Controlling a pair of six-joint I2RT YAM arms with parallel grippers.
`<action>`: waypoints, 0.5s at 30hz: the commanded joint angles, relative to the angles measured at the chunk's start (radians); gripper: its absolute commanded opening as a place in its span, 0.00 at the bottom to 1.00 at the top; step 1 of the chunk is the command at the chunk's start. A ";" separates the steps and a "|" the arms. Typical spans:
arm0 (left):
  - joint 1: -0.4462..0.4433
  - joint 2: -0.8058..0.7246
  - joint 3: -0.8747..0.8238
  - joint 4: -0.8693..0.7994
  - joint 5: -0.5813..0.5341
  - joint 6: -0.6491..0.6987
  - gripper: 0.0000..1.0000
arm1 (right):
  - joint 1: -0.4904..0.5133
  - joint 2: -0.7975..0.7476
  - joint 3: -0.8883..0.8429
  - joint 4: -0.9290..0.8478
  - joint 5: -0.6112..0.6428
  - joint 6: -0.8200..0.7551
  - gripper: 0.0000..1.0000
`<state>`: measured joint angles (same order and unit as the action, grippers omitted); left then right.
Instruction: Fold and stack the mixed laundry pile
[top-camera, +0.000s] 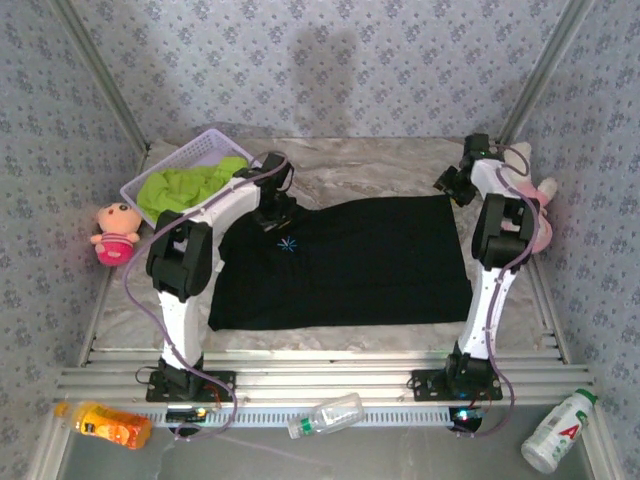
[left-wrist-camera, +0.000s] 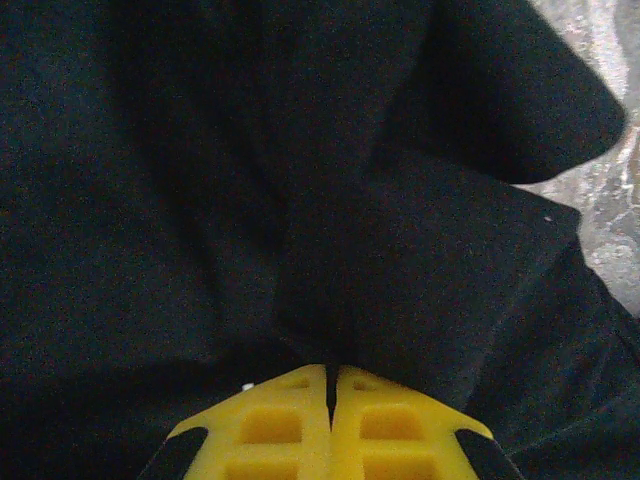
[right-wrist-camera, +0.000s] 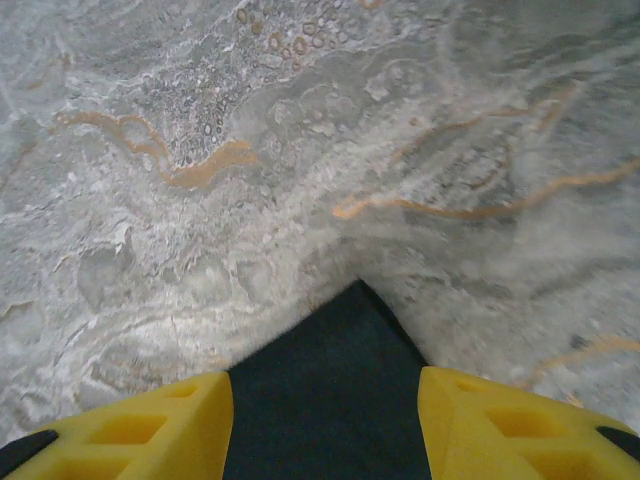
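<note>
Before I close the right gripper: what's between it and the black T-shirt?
Nothing: in the right wrist view a corner of the black T-shirt lies between the fingers of the open right gripper.

T-shirt (top-camera: 360, 270) flat on table (top-camera: 400, 170), basket (top-camera: 185, 152) behind-left.

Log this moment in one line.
left fingers: shut on black T-shirt | right fingers: open, astride its corner | lime-green T-shirt: in basket

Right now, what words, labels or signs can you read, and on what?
"A" in red, on the white bottle.
On the orange bottle: label too blurred to read.
On the clear bottle: label too small to read.
On the black T-shirt: a small light-blue starburst mark, no letters.
</note>
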<state>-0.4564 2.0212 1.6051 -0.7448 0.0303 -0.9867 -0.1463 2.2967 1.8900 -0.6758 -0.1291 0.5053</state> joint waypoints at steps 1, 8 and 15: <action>-0.004 -0.062 -0.010 -0.026 -0.030 -0.017 0.03 | 0.014 0.067 0.106 -0.106 0.052 -0.021 0.53; -0.002 -0.080 -0.010 -0.042 -0.049 -0.015 0.03 | 0.019 0.156 0.226 -0.221 0.115 -0.028 0.41; -0.002 -0.097 -0.011 -0.057 -0.063 -0.004 0.03 | 0.027 0.216 0.271 -0.279 0.129 -0.022 0.30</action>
<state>-0.4564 1.9762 1.5955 -0.7605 -0.0101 -0.9890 -0.1253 2.4557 2.1433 -0.8722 -0.0311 0.4824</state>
